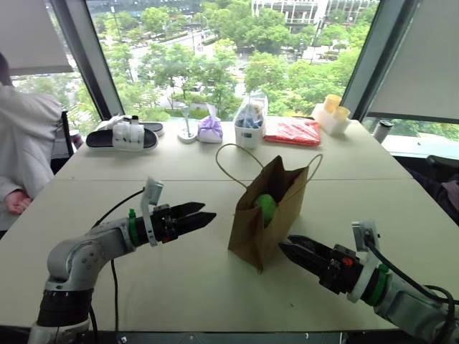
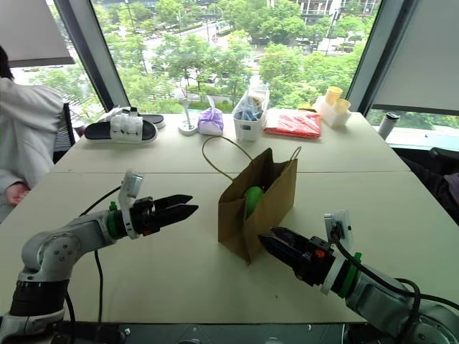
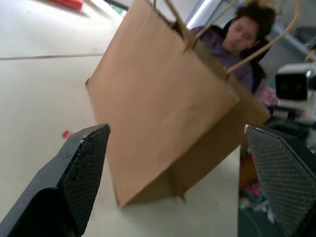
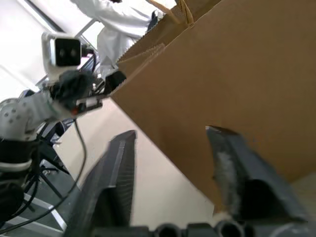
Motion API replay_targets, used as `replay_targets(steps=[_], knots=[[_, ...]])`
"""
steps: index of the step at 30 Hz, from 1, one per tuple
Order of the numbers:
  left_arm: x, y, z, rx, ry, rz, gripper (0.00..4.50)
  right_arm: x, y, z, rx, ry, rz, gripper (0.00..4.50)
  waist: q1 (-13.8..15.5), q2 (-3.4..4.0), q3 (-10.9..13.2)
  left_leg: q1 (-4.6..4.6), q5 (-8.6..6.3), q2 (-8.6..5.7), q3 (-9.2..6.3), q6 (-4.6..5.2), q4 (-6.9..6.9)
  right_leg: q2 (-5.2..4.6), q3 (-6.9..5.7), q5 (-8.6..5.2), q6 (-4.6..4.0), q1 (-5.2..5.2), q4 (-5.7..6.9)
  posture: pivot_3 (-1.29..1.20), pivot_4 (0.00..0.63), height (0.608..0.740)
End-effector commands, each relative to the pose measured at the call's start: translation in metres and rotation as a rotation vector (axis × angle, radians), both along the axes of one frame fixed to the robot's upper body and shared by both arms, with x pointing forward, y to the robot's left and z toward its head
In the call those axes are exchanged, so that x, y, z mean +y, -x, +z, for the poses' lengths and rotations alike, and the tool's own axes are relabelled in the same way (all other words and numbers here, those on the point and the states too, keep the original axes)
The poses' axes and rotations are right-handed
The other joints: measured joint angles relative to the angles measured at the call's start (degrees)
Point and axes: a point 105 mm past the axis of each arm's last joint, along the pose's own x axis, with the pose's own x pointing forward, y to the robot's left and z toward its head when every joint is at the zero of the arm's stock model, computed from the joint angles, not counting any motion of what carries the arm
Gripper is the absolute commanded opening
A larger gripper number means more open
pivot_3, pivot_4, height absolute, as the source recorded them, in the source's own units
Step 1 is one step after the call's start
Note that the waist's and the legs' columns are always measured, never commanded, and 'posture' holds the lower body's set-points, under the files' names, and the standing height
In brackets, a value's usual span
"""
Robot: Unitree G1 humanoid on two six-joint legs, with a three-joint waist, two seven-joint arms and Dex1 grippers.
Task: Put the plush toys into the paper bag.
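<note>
Here the rounded green plush toy [image 1: 266, 208] sat inside the upright brown kraft paper bag [image 1: 264, 215]; left gripper [image 1: 204, 217] and right gripper [image 1: 290, 249] flanked it, jaws apart, holding nothing.

Bare desk either side of the bag

The paper bag [image 1: 264, 215] stands mid-desk [image 1: 179, 272]; open surface flanks it, clutter lines the far edge.
</note>
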Motion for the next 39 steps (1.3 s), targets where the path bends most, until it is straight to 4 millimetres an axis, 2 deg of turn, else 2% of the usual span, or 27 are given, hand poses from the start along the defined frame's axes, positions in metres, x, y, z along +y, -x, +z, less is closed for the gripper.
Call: replay_targets(steps=[1, 2, 8, 12, 17, 22, 24, 31, 39], knots=[[-0.020, 0.007, 0.003, -0.122, -0.067, -0.052, 4.50, 0.001, -0.009, -0.001, -0.029, 0.013, -0.012, 0.51, 0.6, -0.02, 0.0, 0.02, 0.00, -0.01, 0.02, 0.00, 0.00, 0.00, -0.01, -0.01, -0.01, 0.06, -0.07, 0.00, 0.150, 0.740], [-0.022, 0.004, 0.003, -0.134, -0.061, -0.041, 4.50, 0.001, -0.012, -0.002, -0.032, 0.017, -0.022, 0.03, 0.8, -0.02, 0.0, 0.02, 0.00, -0.01, 0.06, 0.00, -0.01, -0.01, 0.01, -0.01, -0.01, 0.09, -0.11, 0.00, 0.150, 0.740], [-0.041, -0.006, -0.003, -0.300, -0.179, -0.044, 4.50, -0.002, -0.022, -0.001, -0.035, 0.014, -0.042, 0.03, 1.2, -0.02, 0.0, -0.10, -0.02, 0.07, 0.36, 0.02, -0.18, -0.02, 0.14, 0.05, 0.06, -0.28, -0.04, 0.00, 0.150, 0.740], [-0.056, -0.011, 0.002, -0.387, -0.197, -0.067, 4.50, -0.004, -0.025, -0.003, -0.018, 0.018, -0.055, 0.03, 1.2, -0.02, 0.0, -0.09, -0.03, 0.09, 0.47, 0.04, -0.20, -0.01, 0.17, 0.07, 0.10, -0.31, -0.02, 0.00, 0.150, 0.740], [-0.076, -0.002, 0.011, -0.415, -0.178, -0.116, 4.50, 0.003, -0.021, 0.001, -0.016, -0.008, -0.024, 0.03, 1.1, -0.03, 0.0, -0.07, -0.04, 0.11, 0.56, 0.07, -0.17, -0.01, 0.23, 0.09, 0.15, -0.30, -0.03, 0.00, 0.150, 0.740], [-0.092, 0.013, 0.015, -0.343, -0.110, -0.141, 4.50, 0.006, -0.014, 0.002, -0.010, -0.004, -0.004, 0.03, 1.2, -0.04, 0.0, -0.08, -0.05, 0.11, 0.56, 0.07, -0.17, -0.01, 0.23, 0.14, 0.25, -0.30, -0.02, 0.00, 0.150, 0.740], [-0.094, 0.022, 0.015, -0.326, -0.110, -0.174, 4.50, 0.006, -0.013, 0.003, -0.011, -0.005, -0.006, 0.03, 1.0, -0.04, 0.0, -0.07, -0.05, 0.11, 0.56, 0.08, -0.17, 0.00, 0.23, 0.14, 0.26, -0.30, -0.02, 0.00, 0.150, 0.740], [-0.092, 0.025, 0.015, -0.308, -0.124, -0.199, 4.50, 0.009, -0.019, 0.004, -0.015, -0.009, -0.018, 0.03, 1.0, -0.04, 0.0, -0.02, -0.05, 0.10, 0.59, 0.08, -0.14, 0.07, 0.23, 0.14, 0.25, -0.27, 0.02, 0.00, 0.150, 0.740], [-0.101, 0.016, 0.007, -0.290, -0.155, -0.147, 4.50, 0.014, -0.018, 0.010, -0.026, -0.030, -0.005, 0.03, 1.2, -0.04, 0.0, -0.05, -0.06, 0.10, 0.59, 0.09, -0.15, 0.06, 0.24, 0.14, 0.25, -0.28, 0.00, 0.00, 0.150, 0.740]])
